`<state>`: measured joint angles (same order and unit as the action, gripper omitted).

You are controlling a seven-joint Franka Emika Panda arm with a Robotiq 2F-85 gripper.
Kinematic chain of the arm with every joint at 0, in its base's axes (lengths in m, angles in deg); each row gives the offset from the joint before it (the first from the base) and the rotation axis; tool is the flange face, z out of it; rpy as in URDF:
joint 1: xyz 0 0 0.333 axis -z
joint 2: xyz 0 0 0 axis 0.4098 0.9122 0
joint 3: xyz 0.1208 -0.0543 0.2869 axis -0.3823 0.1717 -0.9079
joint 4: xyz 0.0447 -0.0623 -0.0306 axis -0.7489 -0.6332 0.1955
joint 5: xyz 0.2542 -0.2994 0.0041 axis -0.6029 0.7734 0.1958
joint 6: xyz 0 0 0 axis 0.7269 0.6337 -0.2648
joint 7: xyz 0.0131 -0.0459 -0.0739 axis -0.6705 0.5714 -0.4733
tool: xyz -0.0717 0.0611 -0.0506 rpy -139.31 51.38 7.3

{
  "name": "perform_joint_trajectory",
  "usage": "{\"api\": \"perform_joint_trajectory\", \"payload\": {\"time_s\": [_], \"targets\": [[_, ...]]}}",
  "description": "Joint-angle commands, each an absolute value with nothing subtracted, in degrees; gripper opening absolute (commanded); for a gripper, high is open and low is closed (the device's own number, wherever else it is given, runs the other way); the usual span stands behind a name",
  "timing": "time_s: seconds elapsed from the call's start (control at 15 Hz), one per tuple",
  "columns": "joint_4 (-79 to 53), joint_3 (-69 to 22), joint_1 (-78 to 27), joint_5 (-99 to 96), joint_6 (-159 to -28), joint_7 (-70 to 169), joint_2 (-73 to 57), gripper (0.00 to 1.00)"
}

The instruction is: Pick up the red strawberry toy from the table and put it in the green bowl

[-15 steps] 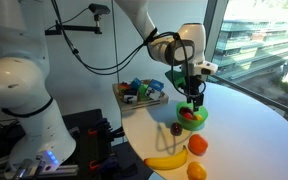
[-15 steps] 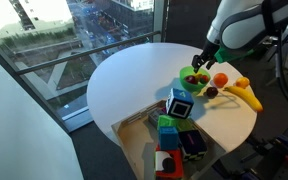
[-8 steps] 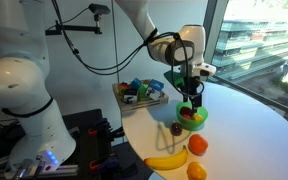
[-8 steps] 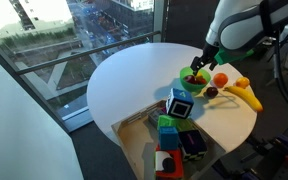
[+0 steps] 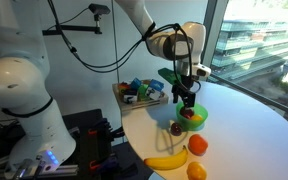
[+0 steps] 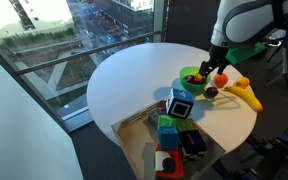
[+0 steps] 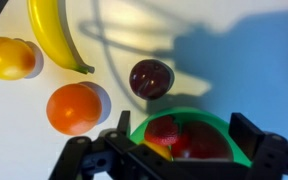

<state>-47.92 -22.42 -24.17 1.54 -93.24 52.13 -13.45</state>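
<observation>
The red strawberry toy [image 7: 167,131] lies inside the green bowl [image 7: 184,114], next to a darker red piece and a bit of yellow. In both exterior views the bowl [image 5: 194,120] [image 6: 191,78] stands on the round white table. My gripper [image 5: 185,99] [image 6: 217,71] hangs just above it. In the wrist view the gripper [image 7: 184,128] is open, its two dark fingers standing either side of the bowl with nothing between them.
A maroon fruit [image 7: 151,77], an orange fruit [image 7: 73,108], a banana [image 7: 54,35] and a yellow fruit [image 7: 8,57] lie near the bowl. A light wooden tray [image 5: 141,92] of mixed items stands at the table's edge. Coloured blocks [image 6: 174,135] sit in the tray.
The gripper's jaws have opened wide and it has moved a little sideways. The strawberry toy stays in the bowl.
</observation>
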Motion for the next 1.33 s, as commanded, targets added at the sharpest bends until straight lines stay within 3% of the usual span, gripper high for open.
{"api": "perform_joint_trajectory", "payload": {"time_s": [0.0,0.4,1.27], "targets": [[-50.3,-23.3,-22.5,0.0,-88.1,46.8,-18.0,1.0],[-52.6,-23.3,-21.8,-1.6,-79.3,38.4,-23.3,1.0],[-56.8,-23.2,-21.9,-2.6,-80.2,39.7,-29.5,1.0]]}}
